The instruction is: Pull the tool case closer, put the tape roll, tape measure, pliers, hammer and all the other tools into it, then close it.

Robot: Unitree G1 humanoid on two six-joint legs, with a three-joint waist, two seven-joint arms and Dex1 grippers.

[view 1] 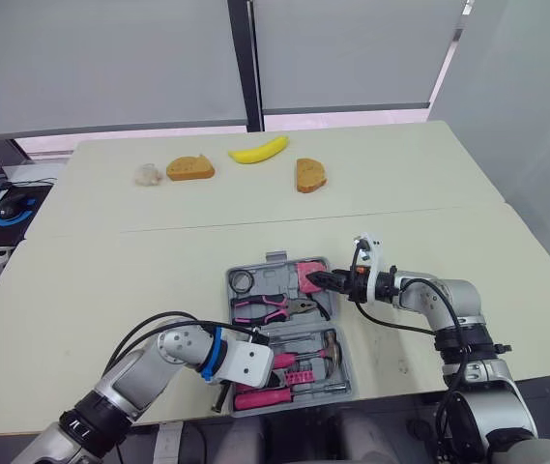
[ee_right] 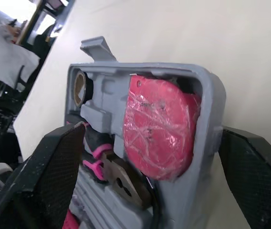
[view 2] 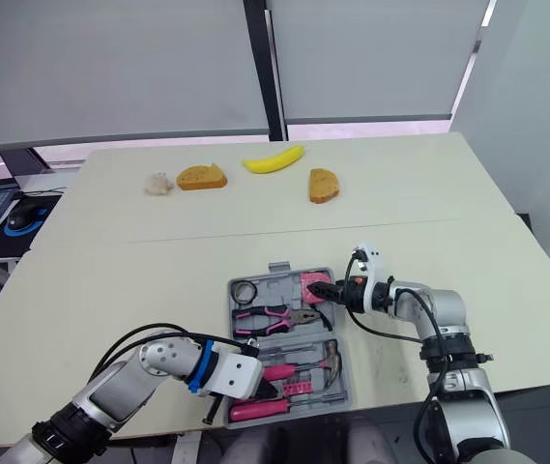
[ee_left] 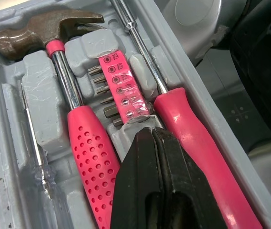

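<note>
Left gripper (ee_left: 150,136): fingers pressed together, empty, tips over the bit holder (ee_left: 120,86) between hammer (ee_left: 61,71) and pink screwdriver (ee_left: 192,138). Grey tool case (ee_right: 214,109) lies open near the table's (view 1: 110,280) front edge, with pliers (view 1: 273,308) and tape roll (view 1: 243,281) seated. Right gripper (view 1: 321,280) is spread wide, straddling the tape measure (ee_right: 159,129) corner. We have bare tabletop either side. Bread slice (view 1: 189,168) and banana (view 1: 258,151) sit far back.

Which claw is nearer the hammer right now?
Left. The left claw sits beside the pink handle of the hammer in the tool case. The right claw is at the case's far corner, straddling the tape measure.
</note>
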